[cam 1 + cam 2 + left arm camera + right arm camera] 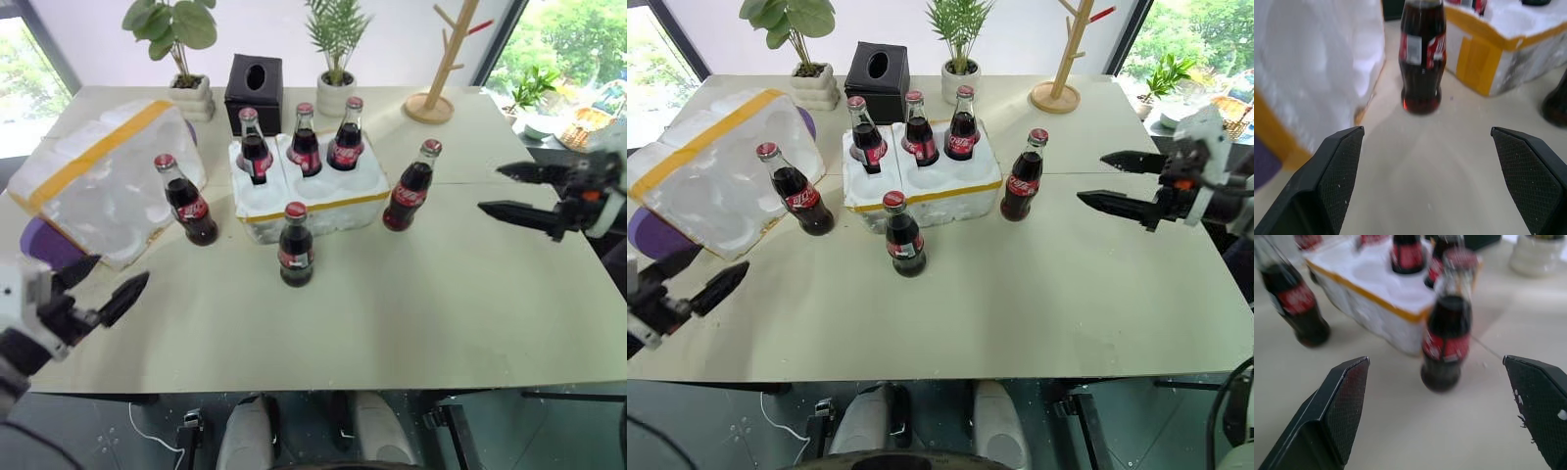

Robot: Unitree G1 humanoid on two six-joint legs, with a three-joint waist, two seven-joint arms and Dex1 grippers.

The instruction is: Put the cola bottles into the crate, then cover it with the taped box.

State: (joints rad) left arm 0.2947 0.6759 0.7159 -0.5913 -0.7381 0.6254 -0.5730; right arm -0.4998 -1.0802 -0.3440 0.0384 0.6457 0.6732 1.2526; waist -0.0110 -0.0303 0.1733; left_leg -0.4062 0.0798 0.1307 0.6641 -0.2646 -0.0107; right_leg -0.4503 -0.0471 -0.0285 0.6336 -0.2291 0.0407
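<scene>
Crate (312, 200) holds three cola bottles (306, 140); three more stand beside it on the table (392, 313). Left gripper (106, 284) and right gripper (511, 192) both gape empty.

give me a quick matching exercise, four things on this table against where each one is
Things:
1. taped box
2. tissue box
3. bottle nearest the right hand
4. crate

Places:
A. behind the crate
B. table's left side
C. holding three bottles
D. standing on the table right of the crate

Pairs: 1-B, 2-A, 3-D, 4-C
</scene>
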